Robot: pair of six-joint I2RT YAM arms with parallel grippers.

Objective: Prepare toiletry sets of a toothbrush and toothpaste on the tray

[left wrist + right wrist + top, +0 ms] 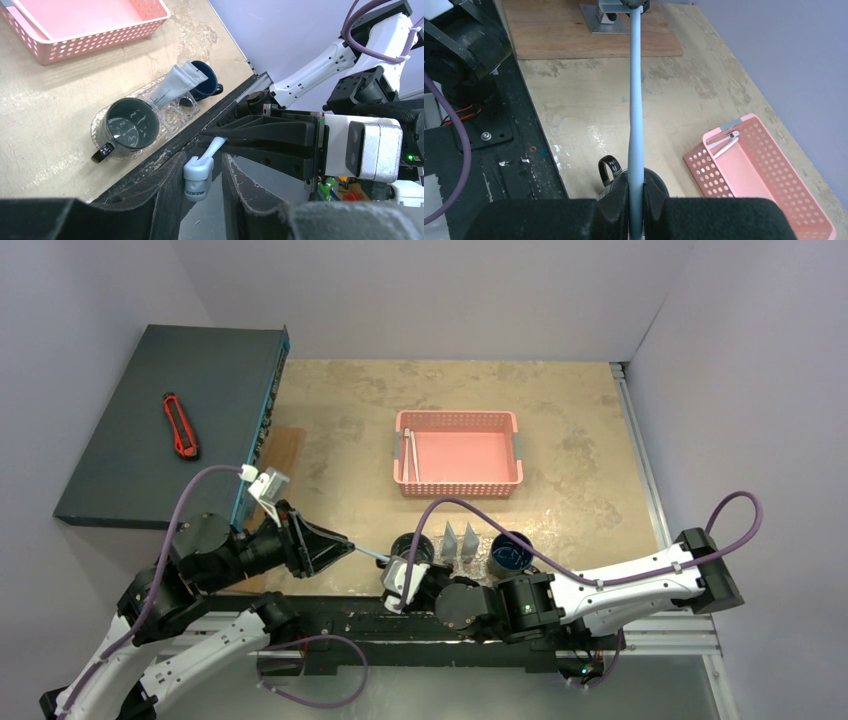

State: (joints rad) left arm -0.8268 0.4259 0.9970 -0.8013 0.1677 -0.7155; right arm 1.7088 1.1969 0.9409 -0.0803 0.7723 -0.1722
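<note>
A slim pale-blue toothbrush hangs at a slant over the near rail, in front of the dark green mug. My right gripper is shut on its handle. The capped head lies between the fingers of my left gripper. One finger touches the cap and a small gap shows on the other side. The clear bumpy tray carries the green mug, two silvery-grey tubes and the blue mug. From above, the toothbrush spans between my left gripper and right gripper.
The pink basket stands beyond the tray with two more toothbrushes lying inside. A dark box with a red utility knife sits at the far left, and a wooden board lies beside it. The black rail runs along the near edge.
</note>
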